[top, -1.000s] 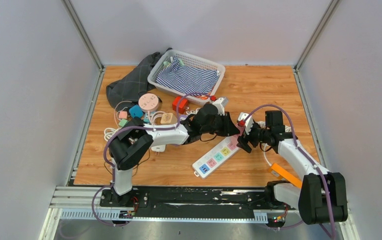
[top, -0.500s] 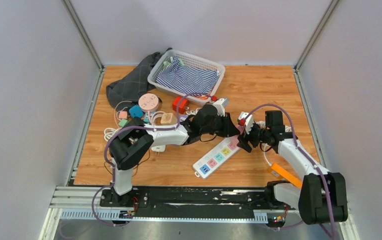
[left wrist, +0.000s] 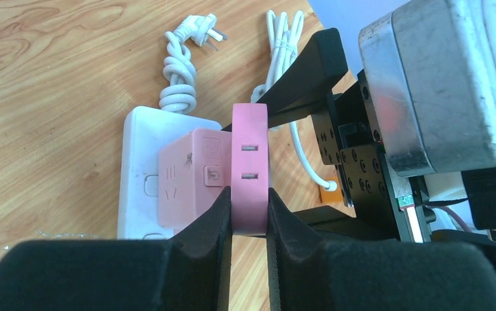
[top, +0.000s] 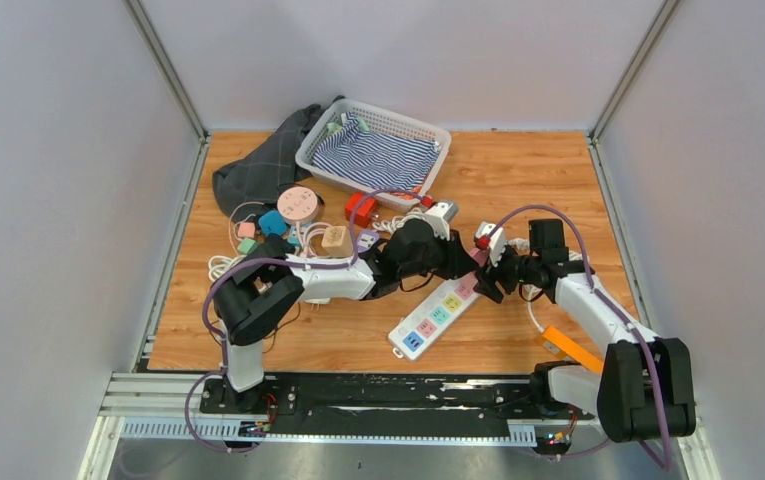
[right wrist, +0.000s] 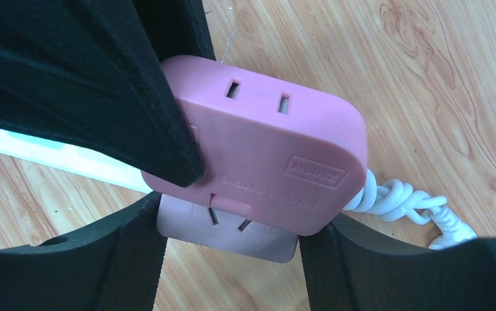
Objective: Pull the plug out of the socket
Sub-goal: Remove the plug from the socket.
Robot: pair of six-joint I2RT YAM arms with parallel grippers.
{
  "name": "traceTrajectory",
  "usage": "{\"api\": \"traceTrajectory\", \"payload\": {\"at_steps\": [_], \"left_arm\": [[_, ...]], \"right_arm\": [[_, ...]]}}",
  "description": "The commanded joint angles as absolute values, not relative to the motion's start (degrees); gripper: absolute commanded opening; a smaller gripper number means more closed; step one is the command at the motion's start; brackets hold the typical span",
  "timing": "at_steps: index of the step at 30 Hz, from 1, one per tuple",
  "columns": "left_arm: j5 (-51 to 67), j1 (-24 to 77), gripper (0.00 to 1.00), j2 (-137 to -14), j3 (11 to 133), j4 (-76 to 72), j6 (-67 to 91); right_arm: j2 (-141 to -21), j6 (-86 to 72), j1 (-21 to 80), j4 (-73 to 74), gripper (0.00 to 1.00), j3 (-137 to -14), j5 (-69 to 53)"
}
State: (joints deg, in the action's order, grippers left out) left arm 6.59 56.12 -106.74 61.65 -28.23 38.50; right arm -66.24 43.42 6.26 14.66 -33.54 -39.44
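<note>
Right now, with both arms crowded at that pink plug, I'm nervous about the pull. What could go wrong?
1. The left gripper pinches only the near edge of the pink plug, so it may slip off.
2. The right gripper straddles the pink plug, but firm contact isn't clear; the strip may lift along.
3. Both grippers' fingers sit close and could collide.

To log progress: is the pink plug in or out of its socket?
Cannot tell: the left gripper holds the pink plug at the socket, its pins hidden.
</note>
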Motion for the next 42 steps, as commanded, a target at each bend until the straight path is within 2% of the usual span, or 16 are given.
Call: {"api": "traceTrajectory", "payload": {"at_steps": [1,5,9,17,30,38,42], "left_arm": [[9.13,55.57,0.00,-107.60,60.61,-24.88,41.40],[16.47,54.32,0.00,-111.21,59.56,-34.76,52.50],[16.02,54.32,0.00,-112.17,58.95,-37.04,55.53],[1.99,55.83,0.00,-106.96,54.35,-31.76,43.95],[-7.30,57.28,0.00,-104.92,54.49,-25.54,35.77],[-7.39,57.96,0.00,-104.23,55.10,-25.22,35.40],[-4.41,57.29,0.00,-104.06,55.51,-25.47,40.25]], "right_arm": [[-66.85,46.23,7.56,16.90,0.38,-34.21,-39.96],[-66.93,46.32,7.56,17.20,0.37,-34.40,-40.14],[-66.96,46.41,7.56,17.26,0.36,-34.47,-40.16],[-67.12,46.31,7.56,17.58,0.35,-34.56,-40.26],[-67.30,46.32,7.56,17.75,0.34,-34.81,-40.08],[-67.32,46.14,7.56,17.84,0.33,-34.89,-39.95],[-67.43,45.98,7.52,17.91,0.32,-34.97,-39.56]]}}
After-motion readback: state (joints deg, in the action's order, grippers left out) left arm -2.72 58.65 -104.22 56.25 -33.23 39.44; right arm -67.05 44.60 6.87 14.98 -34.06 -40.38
